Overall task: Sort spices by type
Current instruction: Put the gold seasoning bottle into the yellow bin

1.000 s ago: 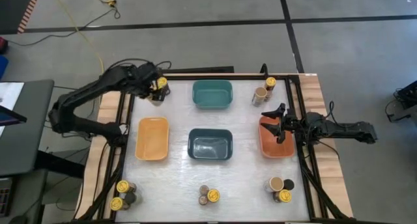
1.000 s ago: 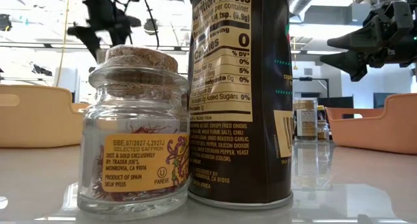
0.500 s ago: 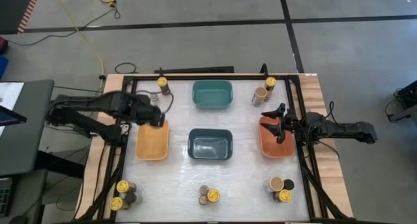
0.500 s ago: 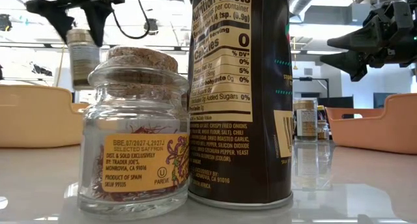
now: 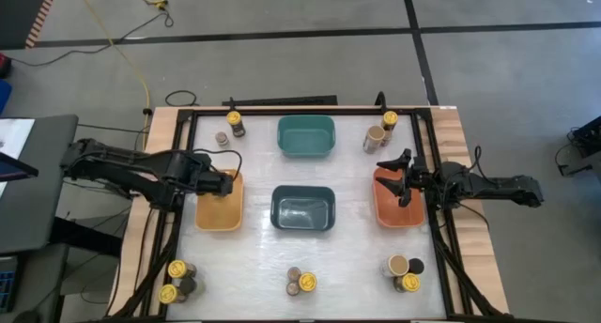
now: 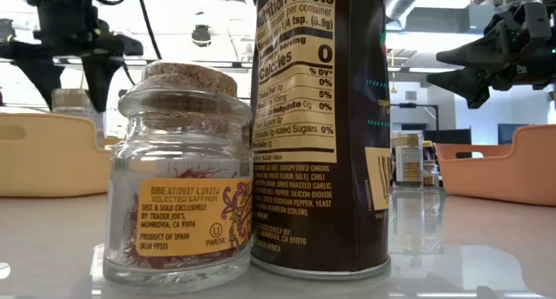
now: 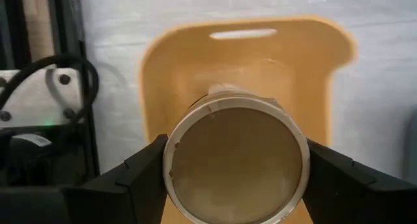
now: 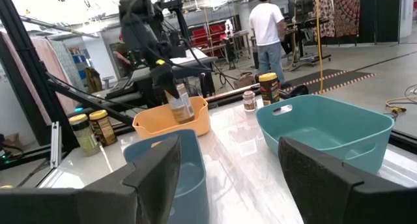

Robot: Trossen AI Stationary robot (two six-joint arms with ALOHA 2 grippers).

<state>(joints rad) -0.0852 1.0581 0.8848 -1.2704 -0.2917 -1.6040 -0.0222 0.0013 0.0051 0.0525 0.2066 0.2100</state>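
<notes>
Spices sat in small clusters around the table's edge in the high view: a yellow-lidded jar (image 5: pixel 235 123) and a small jar (image 5: pixel 222 139) at about eleven o'clock, a pair (image 5: pixel 379 130) at one o'clock, and groups at seven (image 5: pixel 177 280), six (image 5: pixel 300 282) and five o'clock (image 5: pixel 404 272). The left gripper (image 5: pixel 225 184) hung over the yellow bin (image 5: pixel 220 213) at nine o'clock, clamped on a tan-topped jar (image 5: pixel 228 179); the right gripper (image 5: pixel 399 177) hovered over the orange bin (image 5: pixel 392 213) at three o'clock, holding nothing. In the low view, a cork-stoppered saffron jar (image 6: pixel 181 173) and a tall dark canister (image 6: pixel 320 125) stood touching in the foreground. The left wrist view showed the tan-topped jar's round end (image 7: pixel 236 160) pinched between both fingers (image 7: pixel 130 182), directly above the yellow bin. The right wrist view showed its own fingers (image 8: pixel 156 168) spread apart and empty, the teal bin (image 8: pixel 326 129) beyond them, and a person (image 8: pixel 267 28) standing in the room.
</notes>
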